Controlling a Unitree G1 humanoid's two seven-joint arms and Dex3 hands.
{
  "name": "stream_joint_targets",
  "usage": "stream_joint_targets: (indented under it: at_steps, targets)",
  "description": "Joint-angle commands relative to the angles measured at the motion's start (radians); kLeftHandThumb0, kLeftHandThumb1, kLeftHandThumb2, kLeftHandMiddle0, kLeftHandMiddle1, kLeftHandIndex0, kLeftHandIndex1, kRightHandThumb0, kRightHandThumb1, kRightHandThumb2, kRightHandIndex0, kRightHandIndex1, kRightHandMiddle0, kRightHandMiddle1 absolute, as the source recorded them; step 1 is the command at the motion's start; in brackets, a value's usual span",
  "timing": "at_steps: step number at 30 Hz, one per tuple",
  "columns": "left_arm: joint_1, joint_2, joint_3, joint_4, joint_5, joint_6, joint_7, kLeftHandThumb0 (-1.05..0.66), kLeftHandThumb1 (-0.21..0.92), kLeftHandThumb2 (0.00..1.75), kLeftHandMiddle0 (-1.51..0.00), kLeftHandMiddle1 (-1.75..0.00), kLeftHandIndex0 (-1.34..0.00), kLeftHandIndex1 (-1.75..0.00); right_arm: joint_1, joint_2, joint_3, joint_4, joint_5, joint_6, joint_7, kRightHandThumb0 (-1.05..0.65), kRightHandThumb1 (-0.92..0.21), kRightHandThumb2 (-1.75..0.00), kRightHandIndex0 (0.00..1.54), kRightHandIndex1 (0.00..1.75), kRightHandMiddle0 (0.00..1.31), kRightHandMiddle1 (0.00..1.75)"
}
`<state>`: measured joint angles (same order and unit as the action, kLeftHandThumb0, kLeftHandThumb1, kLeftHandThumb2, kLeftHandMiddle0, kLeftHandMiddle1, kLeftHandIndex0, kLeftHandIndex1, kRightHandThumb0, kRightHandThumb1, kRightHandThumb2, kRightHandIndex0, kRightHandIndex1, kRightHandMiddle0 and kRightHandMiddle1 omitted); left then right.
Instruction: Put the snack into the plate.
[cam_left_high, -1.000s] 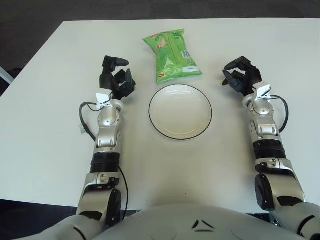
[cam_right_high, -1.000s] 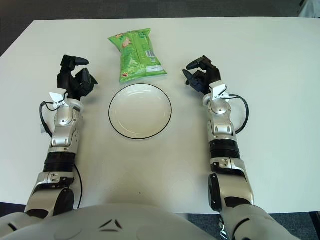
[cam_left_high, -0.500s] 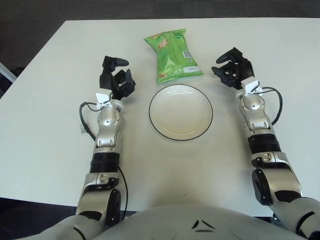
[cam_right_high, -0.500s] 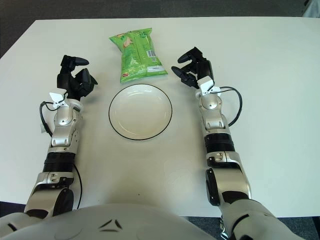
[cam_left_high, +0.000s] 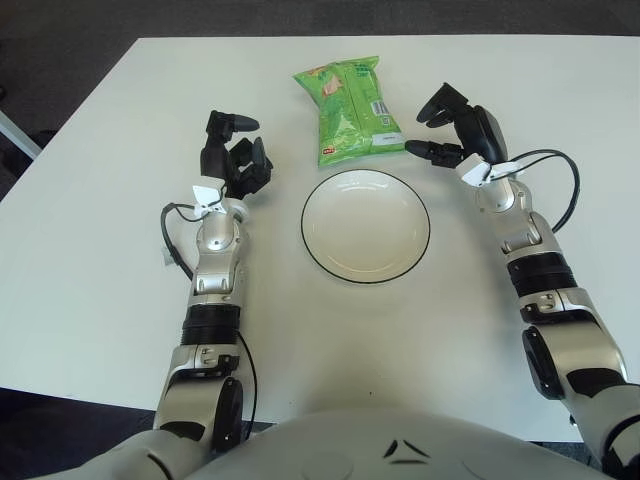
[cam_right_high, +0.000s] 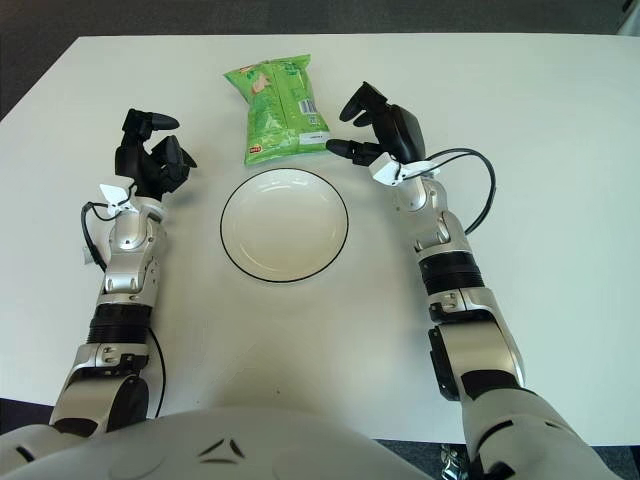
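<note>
Two hands and two task objects lie before us on the white table (cam_left_high: 90, 260). Our right hand (cam_left_high: 458, 128) is at the right edge of the green snack bag (cam_left_high: 348, 110), its fingers (cam_left_high: 441, 98) spread wide and holding nothing; one fingertip reaches to just beside the bag's near right corner, though we cannot tell whether it touches. The hand faces the bag with its palm turned toward our left. A black cable (cam_left_high: 560, 190) loops out from the right wrist.

Our left hand (cam_left_high: 232, 152) shows to the left of the plate (cam_left_high: 312, 238), well apart from the snack bag; its fingers are loosely curled, with one held out flat above the others, and they hold nothing.

We see the snack bag lying flat on the table, just beyond the far rim of the plate and outside it, its long side running away from us. A red mark shows at the near left corner and a white label near the right edge. The plate, white with a thin dark rim, stands between our two forearms.
</note>
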<state>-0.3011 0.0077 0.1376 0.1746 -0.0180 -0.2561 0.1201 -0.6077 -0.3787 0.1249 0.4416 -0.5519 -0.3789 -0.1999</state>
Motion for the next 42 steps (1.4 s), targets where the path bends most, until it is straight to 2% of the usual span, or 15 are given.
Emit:
stream_joint_targets:
  at_steps: [1, 4, 5, 6, 7, 8, 11, 20, 26, 32, 42]
  targets:
    - [0.138, -0.021, 0.001, 0.085, 0.001, 0.003, 0.004, -0.38, 0.67, 0.85, -0.83, -1.75, -0.35, -1.75, -0.049, -0.027, 0.036, 0.001, -0.063, -0.032, -0.035, -0.35, -0.92, -0.38, 0.63, 0.17, 0.33, 1.59]
    - [0.138, -0.021, 0.001, 0.084, 0.001, 0.005, 0.004, -0.38, 0.67, 0.85, -0.83, -1.75, -0.36, -1.75, -0.080, -0.030, 0.061, 0.025, -0.093, -0.052, -0.060, -0.35, -0.92, -0.40, 0.66, 0.16, 0.32, 1.61]
    - [0.137, -0.021, 0.001, 0.086, 0.001, 0.005, 0.004, -0.38, 0.67, 0.85, -0.83, -1.75, -0.36, -1.75, -0.089, -0.029, 0.068, 0.036, -0.101, -0.058, -0.069, -0.38, -0.92, -0.39, 0.66, 0.15, 0.31, 1.45]
    - [0.137, -0.021, 0.001, 0.087, 0.001, 0.004, 0.005, -0.38, 0.67, 0.85, -0.83, -1.75, -0.36, -1.75, -0.096, -0.029, 0.074, 0.044, -0.106, -0.063, -0.076, -0.43, -0.92, -0.37, 0.66, 0.14, 0.34, 1.14]
    - [0.137, -0.021, 0.001, 0.087, 0.001, 0.004, 0.005, -0.38, 0.67, 0.85, -0.83, -1.75, -0.36, -1.75, -0.105, -0.029, 0.081, 0.055, -0.112, -0.071, -0.083, -0.45, -0.92, -0.36, 0.67, 0.12, 0.38, 0.90]
    - [0.137, -0.021, 0.001, 0.088, 0.001, 0.004, 0.005, -0.38, 0.67, 0.85, -0.83, -1.75, -0.36, -1.75, -0.111, -0.030, 0.086, 0.063, -0.115, -0.078, -0.089, -0.47, -0.92, -0.35, 0.66, 0.10, 0.40, 0.75]
    - [0.137, -0.021, 0.000, 0.086, 0.001, 0.005, 0.005, -0.38, 0.67, 0.85, -0.82, -1.75, -0.36, -1.75, -0.144, -0.031, 0.105, 0.095, -0.132, -0.104, -0.112, -0.49, -0.92, -0.35, 0.65, 0.07, 0.43, 0.56]
    - [0.138, -0.020, 0.001, 0.090, 0.000, 0.002, 0.002, -0.38, 0.67, 0.85, -0.82, -1.75, -0.36, -1.75, -0.266, -0.014, 0.160, 0.186, -0.174, -0.134, -0.165, -0.50, -0.92, -0.34, 0.65, 0.05, 0.46, 0.45]
    - [0.140, -0.020, -0.001, 0.090, 0.001, 0.000, 0.002, -0.38, 0.67, 0.85, -0.82, -1.75, -0.36, -1.75, -0.355, 0.005, 0.188, 0.250, -0.178, -0.131, -0.158, -0.48, -0.92, -0.33, 0.76, 0.11, 0.50, 0.46]
    - [0.142, -0.021, -0.003, 0.089, 0.003, -0.001, 0.002, -0.38, 0.67, 0.85, -0.82, -1.75, -0.36, -1.75, -0.407, 0.013, 0.215, 0.265, -0.183, -0.106, -0.109, -0.51, -0.92, -0.39, 0.76, 0.13, 0.50, 0.45]
    - [0.145, -0.024, -0.008, 0.085, 0.006, -0.003, 0.005, -0.38, 0.67, 0.85, -0.82, -1.75, -0.35, -1.75, -0.472, 0.066, 0.255, 0.347, -0.157, -0.144, -0.068, -0.54, -0.92, -0.48, 0.74, 0.12, 0.54, 0.45]
